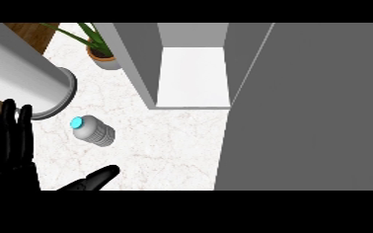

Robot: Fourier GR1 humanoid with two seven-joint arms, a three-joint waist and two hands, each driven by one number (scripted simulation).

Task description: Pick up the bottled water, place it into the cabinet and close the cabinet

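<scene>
Black fingers [16,123] stand straight and upright at the far left edge of what we see from the head; they belong to our left hand [16,148], which is open and holds nothing, resting there beside the counter's edge. Lower down, near the bottom edge, a second black shape pokes in: the thumb of the same hand [94,178], stretched out straight and pointing up and to the right over the counter. It touches nothing.

To the right of the fingers and above the thumb lies the bottle [93,131], a clear ribbed one with a light blue cap, on the white marble counter [167,148]. It is apart from the hand.

Just above the left fingers a big grey cylinder [33,86] slants in from the upper left. Further up, a potted plant [98,52] with long green leaves stands near the counter's back edge.

To the right of the bottle the cabinet [193,74] stands open, its white inner floor showing between grey walls. Its grey door [299,118] fills the right side of our view.
</scene>
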